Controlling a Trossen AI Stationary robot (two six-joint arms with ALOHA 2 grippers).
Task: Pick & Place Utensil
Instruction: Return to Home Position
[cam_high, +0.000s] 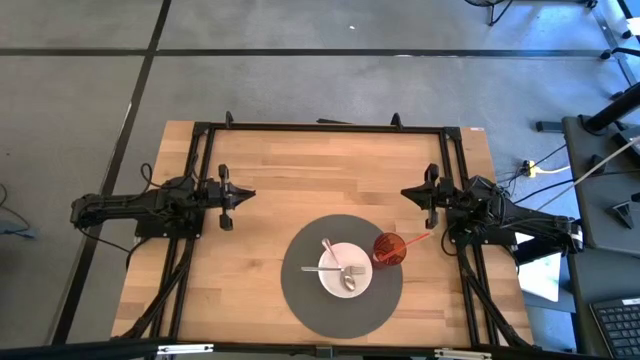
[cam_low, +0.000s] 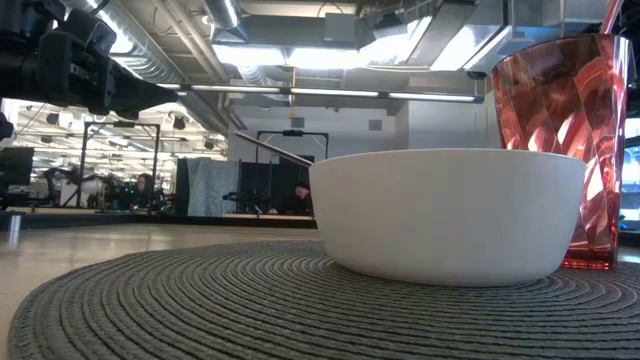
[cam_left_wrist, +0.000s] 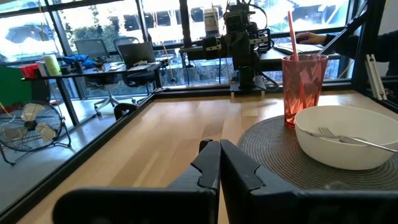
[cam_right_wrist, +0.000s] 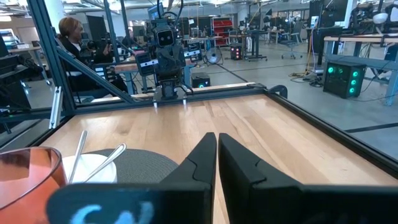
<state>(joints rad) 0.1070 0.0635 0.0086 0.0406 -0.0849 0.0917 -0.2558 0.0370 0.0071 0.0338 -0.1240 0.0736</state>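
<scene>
Left fingers (cam_left_wrist: 211, 167) are pressed together and empty near the desk's (cam_high: 300, 170) left edge; right fingers (cam_right_wrist: 208, 163) likewise closed, opposite. The silver fork (cam_high: 345, 269) lies in the white bowl (cam_high: 328, 279) on the gray mat (cam_high: 305, 300), with the orange cup (cam_high: 389, 249) just beside. The fork looks light, stiff and slick; best pinched across its handle where it leans on the rim

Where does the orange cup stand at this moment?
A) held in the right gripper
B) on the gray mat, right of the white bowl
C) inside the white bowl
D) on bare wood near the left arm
B: in the high view the orange cup stands on the gray mat just right of the white bowl, while the right gripper is shut on nothing, apart from it.
</scene>
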